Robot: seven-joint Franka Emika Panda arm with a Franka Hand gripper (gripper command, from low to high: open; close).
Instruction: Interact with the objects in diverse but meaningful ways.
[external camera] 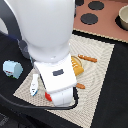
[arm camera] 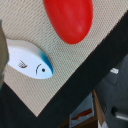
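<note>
My gripper's white hand [external camera: 61, 86] hangs low over the near corner of the beige woven mat [external camera: 97, 50], and it hides its own fingers. Under it a sliver of the red tomato [external camera: 48, 96] shows. The wrist view sees the tomato [arm camera: 67, 19] large and close on the mat. Beside it lies a white fish-shaped toy with a blue end [arm camera: 27, 61], which the exterior view shows too [external camera: 34, 86]. The yellow ridged bread loaf [external camera: 76, 65] lies mid-mat, half hidden by the arm. A light blue-and-white milk carton [external camera: 12, 69] stands off the mat at the exterior view's left.
Two orange sticks [external camera: 88, 58] [external camera: 80, 86] lie on the mat. A toy stove with black burners [external camera: 90, 18] and a beige pot [external camera: 122, 17] sit at the back. The mat's corner and the black table edge [arm camera: 75, 90] are near, with a cardboard box [arm camera: 84, 114] below.
</note>
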